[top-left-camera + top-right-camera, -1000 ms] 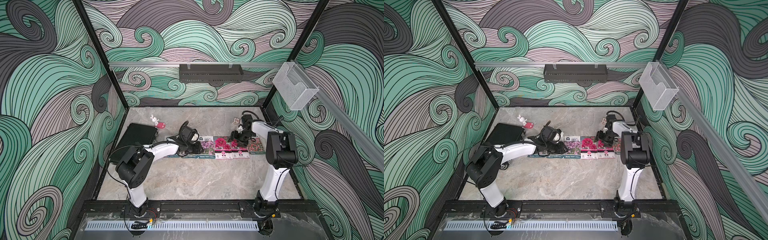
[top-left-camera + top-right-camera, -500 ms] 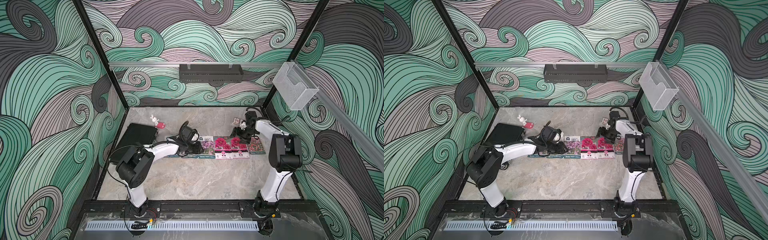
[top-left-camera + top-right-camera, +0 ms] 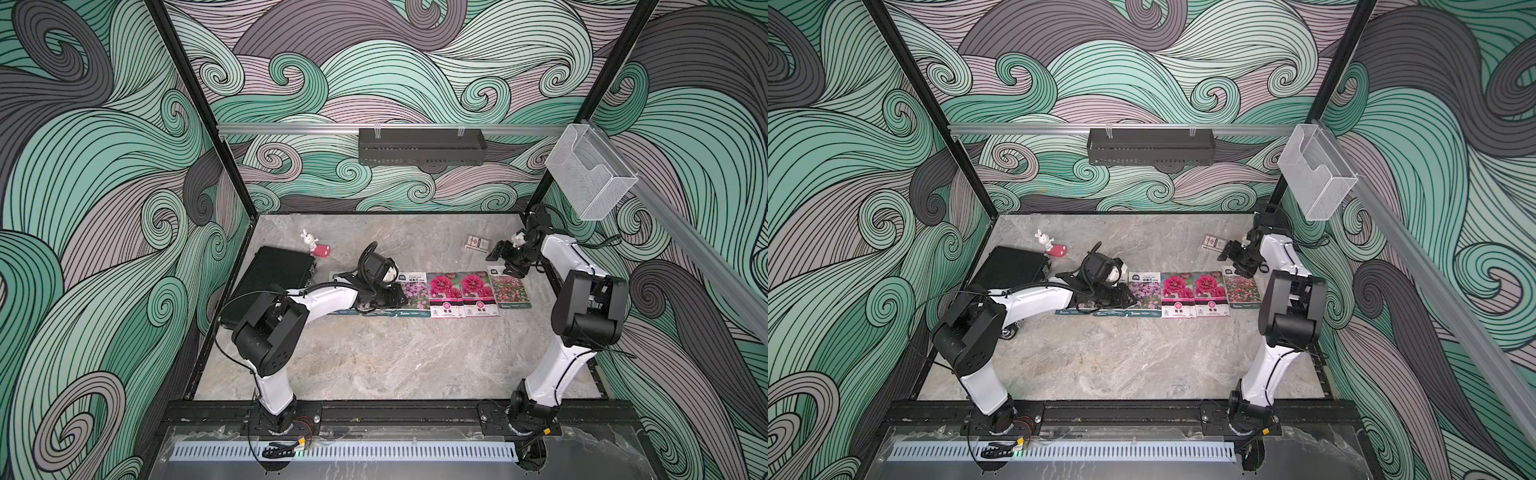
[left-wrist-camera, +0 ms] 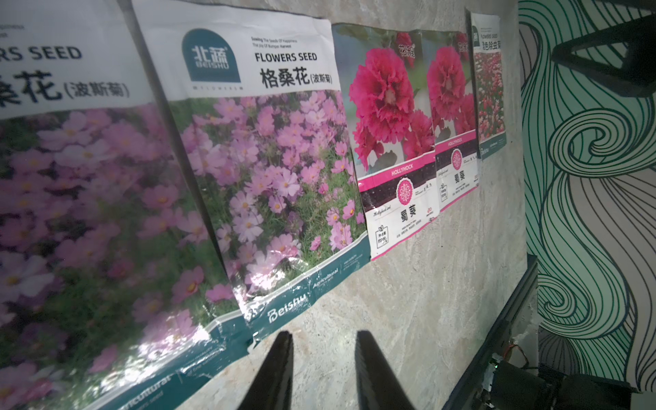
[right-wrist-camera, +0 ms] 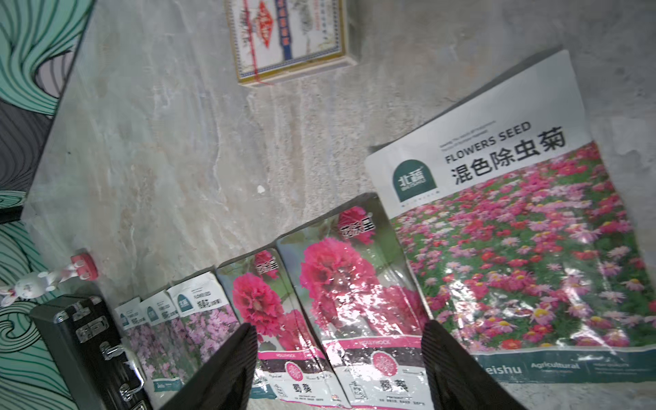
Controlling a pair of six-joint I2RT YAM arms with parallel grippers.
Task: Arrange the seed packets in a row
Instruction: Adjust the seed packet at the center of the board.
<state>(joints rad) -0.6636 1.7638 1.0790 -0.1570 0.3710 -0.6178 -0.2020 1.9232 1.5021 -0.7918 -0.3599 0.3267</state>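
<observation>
Now, your row is all but laid: the six seed packets (image 3: 444,293) lie flat across the middle of the desk (image 3: 395,361), with three purple-pink packets (image 3: 413,291) on the left, two magenta ones beside them, and the red-pink mix packet (image 3: 510,291) at the right end. Your left jaws hang low over bare desk just near of the purple-pink packets' near edge, parted by a narrow gap with nothing between them. Your right jaws are spread wide and empty above the far right end of the row, between the mix packet and the small beige box (image 3: 477,242). What remains, I judge, is tidying. The purple-pink packets overlap one another, and the mix packet sits slightly turned and a touch farther back than the rest. Press lightly on a packet's face and drag it rather than shoving an edge, since glossy neighbours will likely ride over each other. Spread the overlapped ones leftward, minding the black case (image 3: 276,286) there
</observation>
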